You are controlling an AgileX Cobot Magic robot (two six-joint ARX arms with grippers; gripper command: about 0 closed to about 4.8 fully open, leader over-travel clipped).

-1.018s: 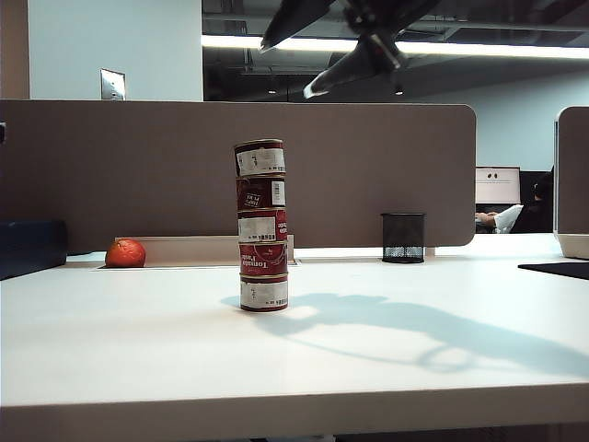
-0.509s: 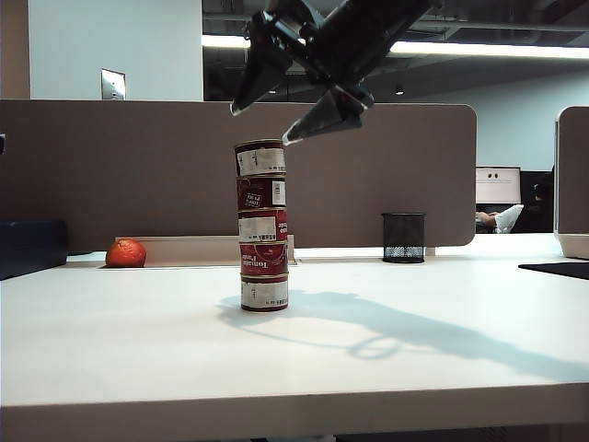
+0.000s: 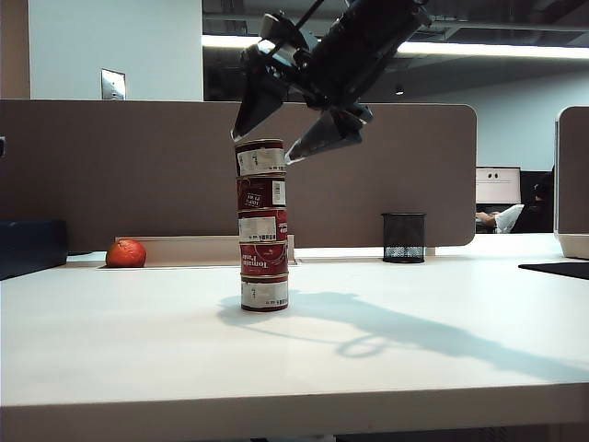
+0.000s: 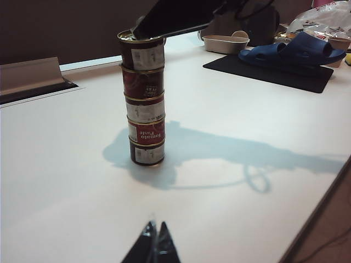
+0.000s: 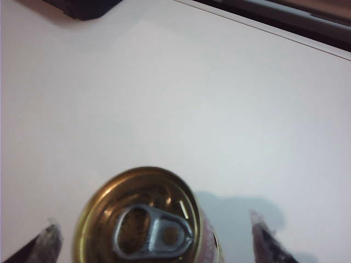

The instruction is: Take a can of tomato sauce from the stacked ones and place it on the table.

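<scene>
Item: can of tomato sauce [image 3: 259, 157], topmost of the stacked ones [image 3: 262, 241]. My right gripper [image 3: 271, 141] straddles it, spread wide (left gripper [image 4: 154, 243] idle, pinched). Hazard: off-centre closing topples the tower.

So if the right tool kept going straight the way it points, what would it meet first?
Most likely the top can of the stack: the open right tool points down with a finger on either side of its lid.
</scene>
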